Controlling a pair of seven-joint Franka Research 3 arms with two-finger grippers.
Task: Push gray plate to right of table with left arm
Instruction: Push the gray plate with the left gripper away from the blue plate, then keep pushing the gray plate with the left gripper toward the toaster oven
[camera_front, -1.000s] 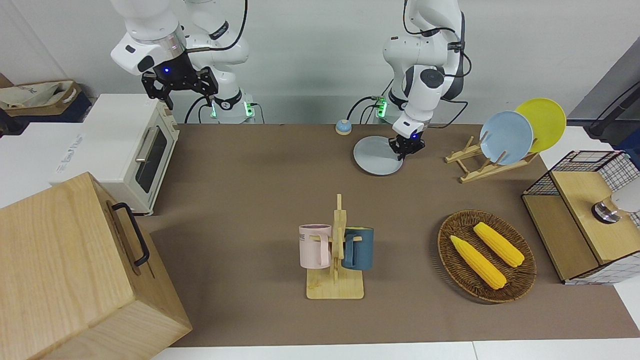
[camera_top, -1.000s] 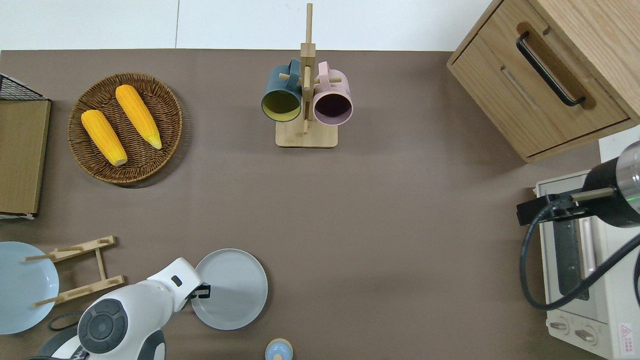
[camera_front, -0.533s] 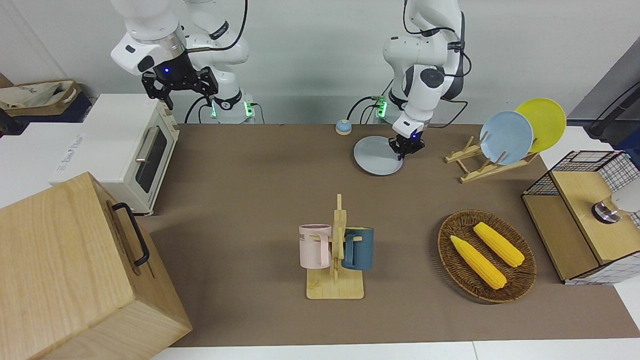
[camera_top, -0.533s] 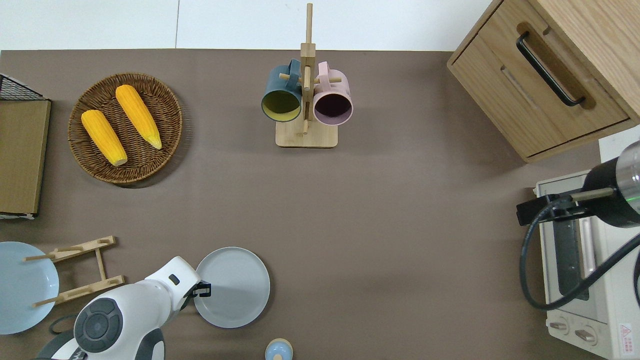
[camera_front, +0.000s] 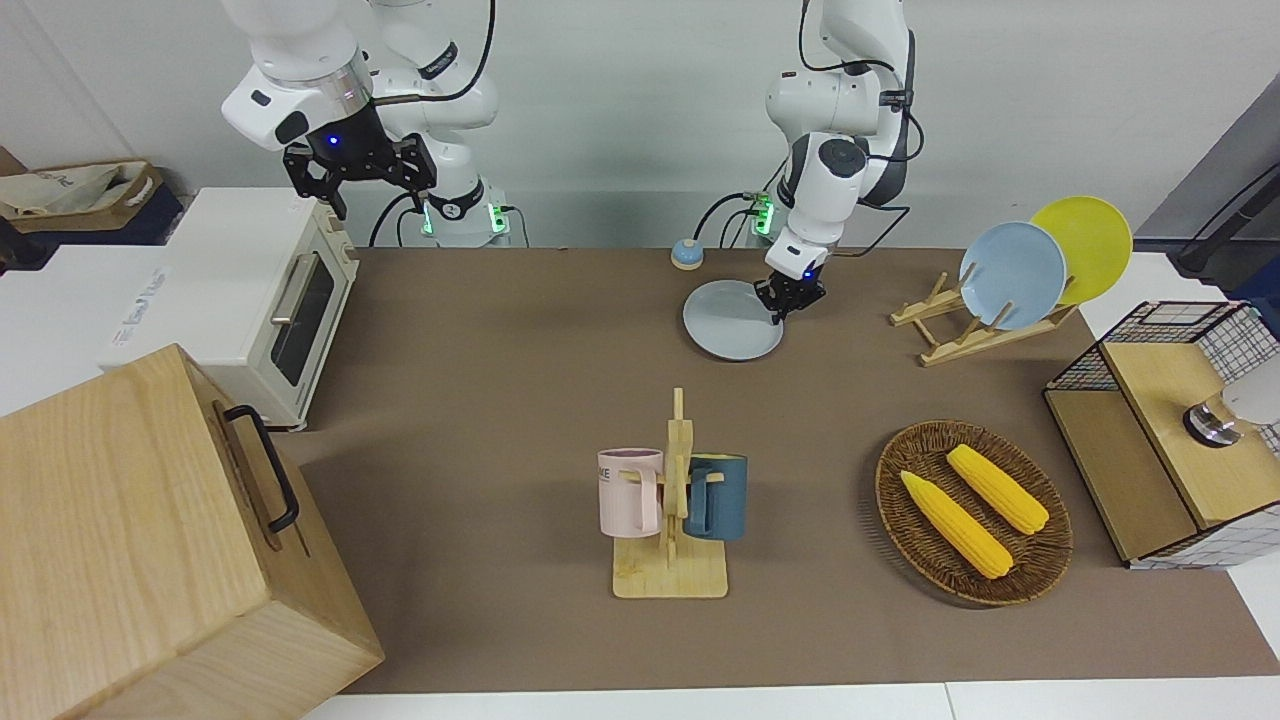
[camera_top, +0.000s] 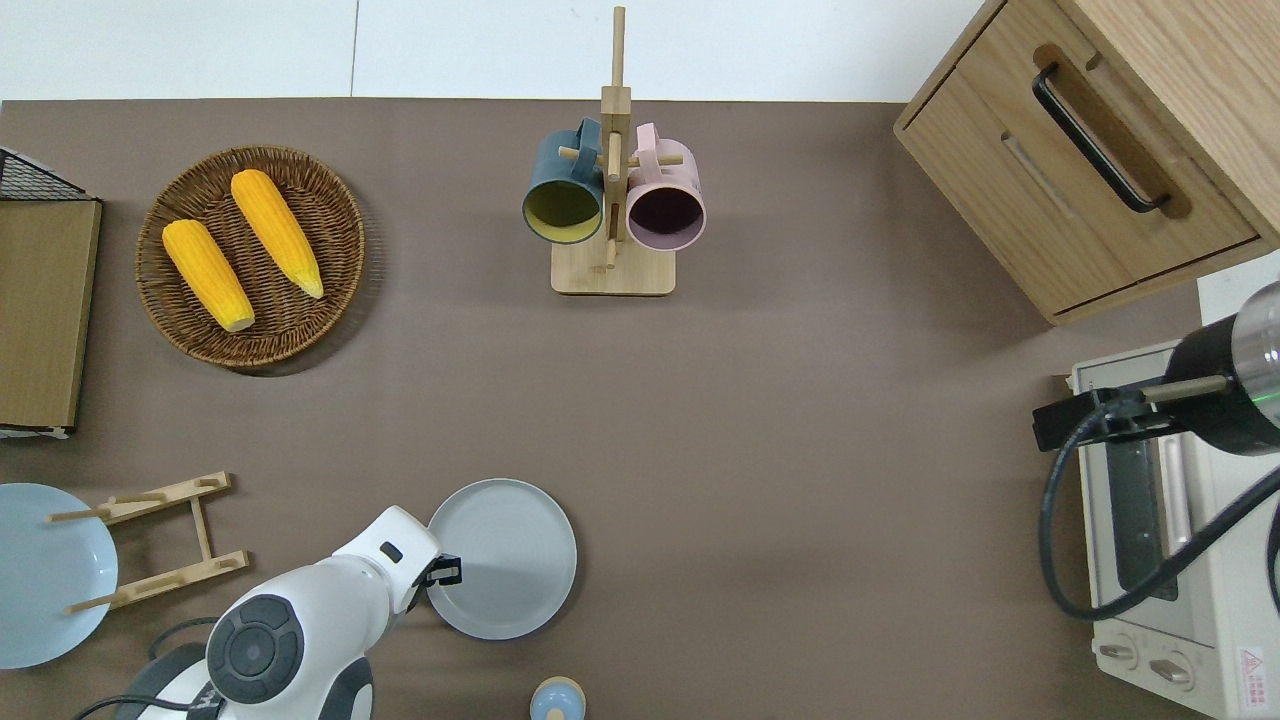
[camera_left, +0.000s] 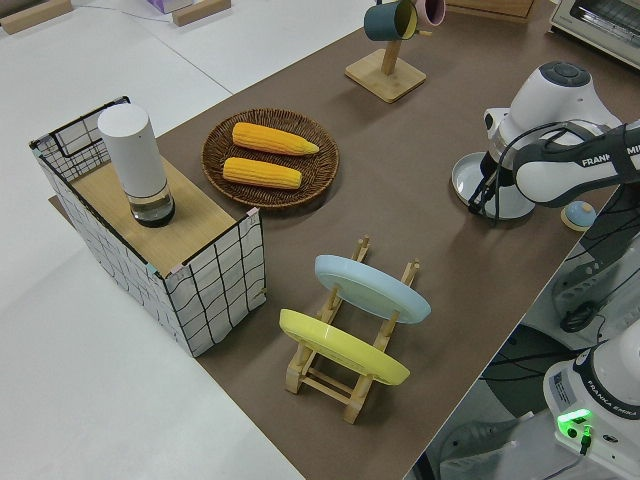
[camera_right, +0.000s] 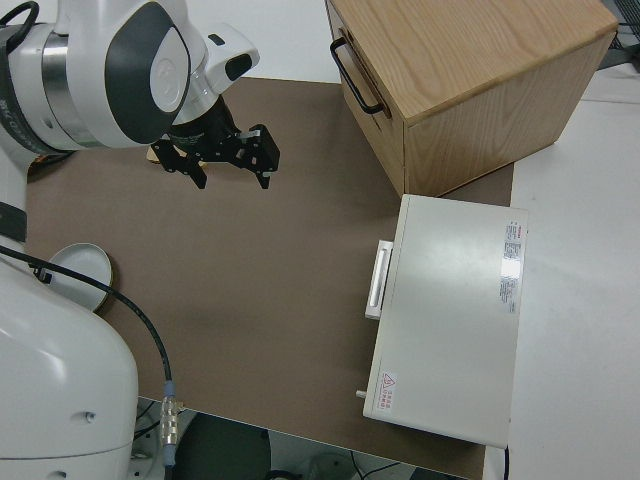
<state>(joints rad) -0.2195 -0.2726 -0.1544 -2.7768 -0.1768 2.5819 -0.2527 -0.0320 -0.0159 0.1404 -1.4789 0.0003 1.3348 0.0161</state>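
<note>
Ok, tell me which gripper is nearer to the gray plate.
Left. The left gripper is down at the gray plate's rim, on the edge facing the left arm's end of the table. The right gripper is parked, open, at the right arm's end of the table.

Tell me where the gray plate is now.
The gray plate lies flat on the table near the robots' edge, farther from them than the small blue bell. The left end effector is at its rim on the left arm's side.
</note>
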